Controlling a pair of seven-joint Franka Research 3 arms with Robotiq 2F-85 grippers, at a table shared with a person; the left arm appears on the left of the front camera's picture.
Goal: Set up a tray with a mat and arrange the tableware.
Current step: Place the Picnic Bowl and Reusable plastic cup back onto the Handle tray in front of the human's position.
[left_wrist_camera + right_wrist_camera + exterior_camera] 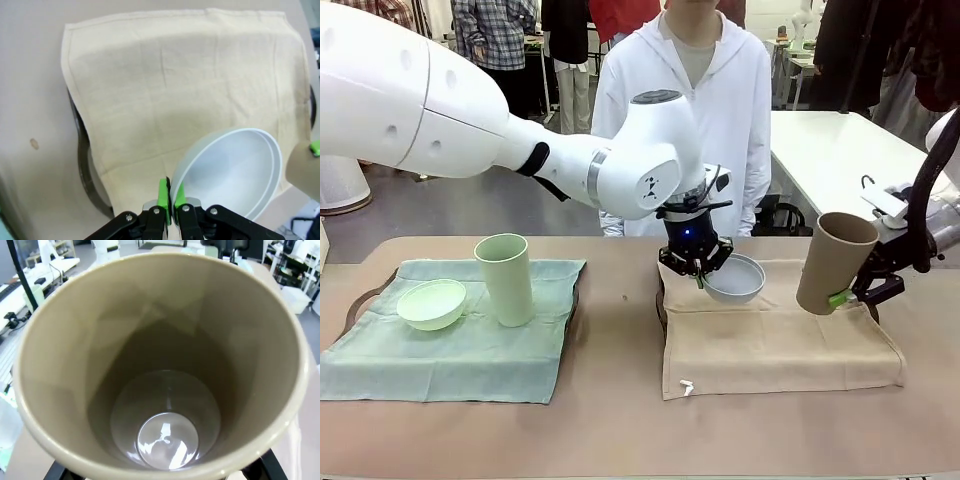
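Observation:
My left gripper (697,265) reaches across the middle and is shut on the rim of the white bowl (736,280), which hangs tilted just above the beige mat (775,340). The left wrist view shows the green pads (163,192) pinching the white bowl (230,167) over the beige mat (170,85). At the right, my right gripper (845,295) clasps the tan-brown cup (832,262), held tilted above the mat's right end. The right wrist view looks straight into this empty cup (165,370). A pale green bowl (431,304) and a pale green cup (505,278) stand on the green mat (460,350).
The beige mat lies over a dark tray whose rim (661,300) (85,165) shows at its left side. Another tray rim (360,300) shows beside the green mat. A person in a white top (685,100) stands at the far edge. Bare tabletop (620,340) separates the two mats.

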